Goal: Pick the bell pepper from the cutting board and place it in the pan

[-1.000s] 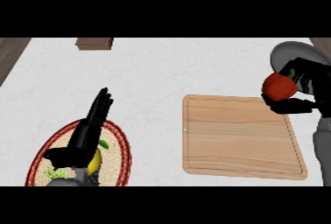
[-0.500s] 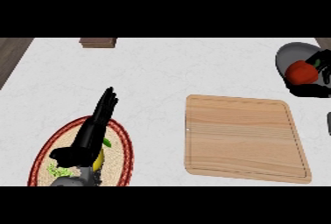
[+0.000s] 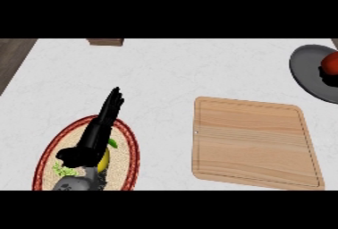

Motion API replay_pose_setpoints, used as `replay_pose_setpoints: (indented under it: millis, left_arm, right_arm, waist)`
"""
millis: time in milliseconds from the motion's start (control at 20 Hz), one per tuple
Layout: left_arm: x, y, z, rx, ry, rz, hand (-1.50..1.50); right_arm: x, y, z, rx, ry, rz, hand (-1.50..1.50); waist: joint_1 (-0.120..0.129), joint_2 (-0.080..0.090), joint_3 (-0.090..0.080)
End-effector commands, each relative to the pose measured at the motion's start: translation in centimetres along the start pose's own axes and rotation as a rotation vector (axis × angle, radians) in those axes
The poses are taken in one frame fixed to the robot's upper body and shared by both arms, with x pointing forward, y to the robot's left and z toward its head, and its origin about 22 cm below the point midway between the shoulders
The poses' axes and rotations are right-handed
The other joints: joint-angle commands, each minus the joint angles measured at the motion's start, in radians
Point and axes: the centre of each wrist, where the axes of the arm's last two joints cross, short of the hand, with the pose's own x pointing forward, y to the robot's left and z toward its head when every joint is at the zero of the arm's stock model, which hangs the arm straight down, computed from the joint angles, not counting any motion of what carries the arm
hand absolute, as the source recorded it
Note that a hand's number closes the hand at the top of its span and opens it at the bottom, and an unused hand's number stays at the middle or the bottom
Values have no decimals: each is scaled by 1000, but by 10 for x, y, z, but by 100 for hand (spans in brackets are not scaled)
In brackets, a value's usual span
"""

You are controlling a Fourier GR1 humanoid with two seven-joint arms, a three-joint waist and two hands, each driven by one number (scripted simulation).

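Nearest, at about seven o'clock, an oval woven mat [image 3: 128,147] with a red rim lies on the white surface [image 3: 171,71]. On it sit a yellow thing [image 3: 103,159] with a green tip and a small green leafy thing [image 3: 62,170], both partly hidden; what they are cannot be told for sure. Over the mat hangs the left hand [image 3: 99,129], black, its fingers [image 3: 113,100] straight and close together, pointing toward twelve o'clock past the mat's far rim. The fingers hold nothing. The grey wrist [image 3: 76,182] comes in at the view's lower edge.

At about four to five o'clock lies the wooden cutting board [image 3: 254,141], a rounded rectangle turned a little clockwise, with nothing on it. It lies near the mat but apart from it, with a strip of white surface between them.

Farther off, at about two o'clock and cut by the right edge, stands the dark grey pan [image 3: 310,74]. The red bell pepper [image 3: 329,65] is over it, still held by the right hand, close to the edge of the view, only partly seen. Part of this black [image 3: 328,79] hand shows just beside the pepper at the edge; how all its fingers stand cannot be told.

Farthest, at about eleven o'clock, a small brown wooden block [image 3: 105,42] shows at the far rim of the surface. A dark brown strip [image 3: 13,58] runs along the surface's left side at ten o'clock.
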Motion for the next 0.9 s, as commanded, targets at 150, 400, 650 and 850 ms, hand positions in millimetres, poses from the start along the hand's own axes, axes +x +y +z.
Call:
replay_pose_setpoints:
  millis: [150,400,650,850]
  left_arm:
    - [-4,-11,4,-30,-5,12,0]
    - [14,-7,-12,-48,-39,8,0]
    - [10,-12,-5,-76,-29,8,0]
    - [10,-14,-5,-81,-35,12,0]
  right_arm:
    - [-18,-25,-20,-62,24,-17,150]
    - [-39,-17,-2,185,209,75,-150]
    - [-38,-3,5,446,206,13,-150]
    - [-34,-2,1,462,174,-57,-150]
  waist:
    - [30,13,2]
    - [61,27,1]
    - [75,27,5]
    - [67,28,7]
